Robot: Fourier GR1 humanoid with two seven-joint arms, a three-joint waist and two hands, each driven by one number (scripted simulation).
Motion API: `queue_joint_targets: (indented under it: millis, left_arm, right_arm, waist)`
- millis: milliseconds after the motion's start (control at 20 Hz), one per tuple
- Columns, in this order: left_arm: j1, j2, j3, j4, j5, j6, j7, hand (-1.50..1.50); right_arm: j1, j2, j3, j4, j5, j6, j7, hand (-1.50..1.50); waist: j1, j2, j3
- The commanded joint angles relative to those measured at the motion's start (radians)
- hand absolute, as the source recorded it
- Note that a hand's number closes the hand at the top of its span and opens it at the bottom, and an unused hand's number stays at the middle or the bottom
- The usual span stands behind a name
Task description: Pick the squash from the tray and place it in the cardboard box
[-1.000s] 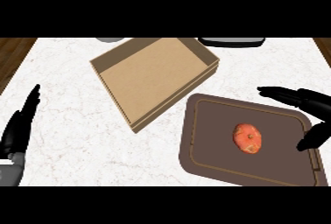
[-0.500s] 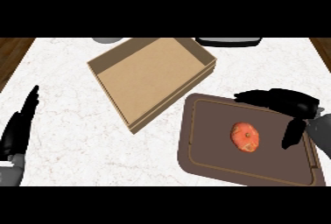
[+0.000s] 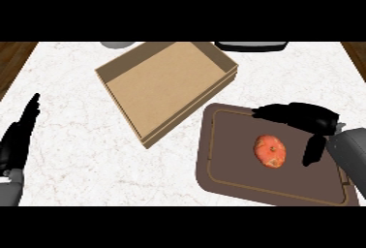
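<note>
Squash (image 3: 270,150) lies on the tray (image 3: 229,164), near its middle, and nothing touches it. We see the tray, dark brown with a raised rim, at the lower right of the white table (image 3: 85,160)

The right hand (image 3: 316,121) hangs over the tray's upper right part. Its fingers (image 3: 282,112) reach left, straight and a little spread, and show just above the squash. Its thumb (image 3: 313,151) points down just right of the squash. We see bare tray between the squash and both fingers and thumb, so the hand holds nothing. Its grey forearm (image 3: 350,157) comes in at the right edge

The box (image 3: 164,87) lies open, turned at a slant, up and left of the tray. Its long lower wall runs just beside the tray's upper left corner, and we cannot tell whether they touch

The left hand (image 3: 16,145) rests at the left edge, fingers straight, pressed together and pointing up, well apart from box and tray
</note>
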Motion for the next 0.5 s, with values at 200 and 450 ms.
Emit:
queue_joint_targets:
  millis: [200,450]
  left_arm:
    - [-0.002,-0.001,0.063,0.061,-0.008,-0.035,-0.063,0.00]
    - [0.045,-0.051,0.035,0.006,-0.036,-0.013,-0.069,0.00]
  right_arm:
    - [0.077,0.017,-0.045,-0.095,0.014,0.077,-0.048,-1.50]
    - [0.041,0.027,-0.057,-0.100,-0.002,0.109,-0.092,-1.50]
  waist:
    - [-0.008,-0.001,0.000]
    - [0.001,-0.001,0.000]
